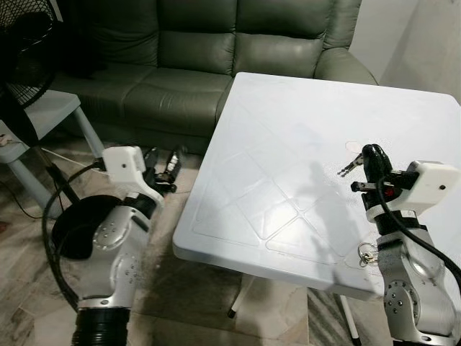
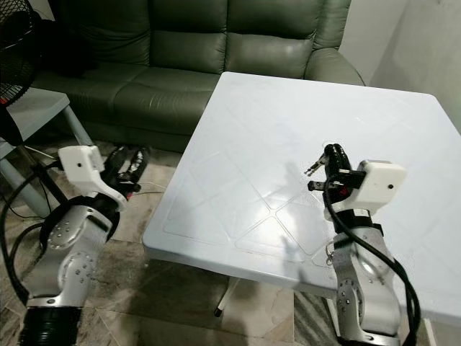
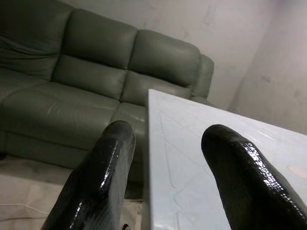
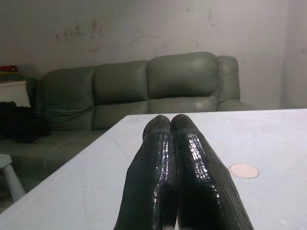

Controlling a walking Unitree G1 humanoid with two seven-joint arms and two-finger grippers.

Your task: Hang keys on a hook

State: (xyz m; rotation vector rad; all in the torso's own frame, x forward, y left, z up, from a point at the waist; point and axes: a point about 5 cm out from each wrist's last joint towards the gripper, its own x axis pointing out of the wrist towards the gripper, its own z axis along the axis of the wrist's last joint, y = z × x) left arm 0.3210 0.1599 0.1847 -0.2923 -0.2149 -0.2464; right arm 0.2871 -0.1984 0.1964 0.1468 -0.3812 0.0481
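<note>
**A:** Where is the right hand (image 4: 170, 120)?

**B:** Over the white counter (image 1: 274, 130), towards its right side. Its two black fingers are pressed together, tip to tip. They are glossy and finely ribbed, with rounded ends.

**A:** And the keys?

**B:** A small thin bit of metal (image 1: 348, 168) sticks out just beside the fingertips, and I take it for the keys. The fingers pinch it above the counter. A second glint, ring-shaped (image 1: 367, 254), sits at the counter's near edge below the arm. It may be a key ring too, but it is too small to judge.

**A:** How should it go on?

**B:** Slowly, I think. Metal slips on smooth rubber, so the pinch should stay firm and the wrist level. The ring must hang free to catch a hook.

**A:** Anything around it?

**B:** A flat, round, pinkish disc (image 4: 243, 170) lies on the counter just ahead. The counter is moulded plastic, with faint ridges. Beyond it stands a padded grey-green leather sofa (image 1: 216, 43).

**A:** The left hand (image 3: 168, 129)?

**B:** It is raised beside the counter's left edge, with its fingers spread apart and nothing between them.
</note>
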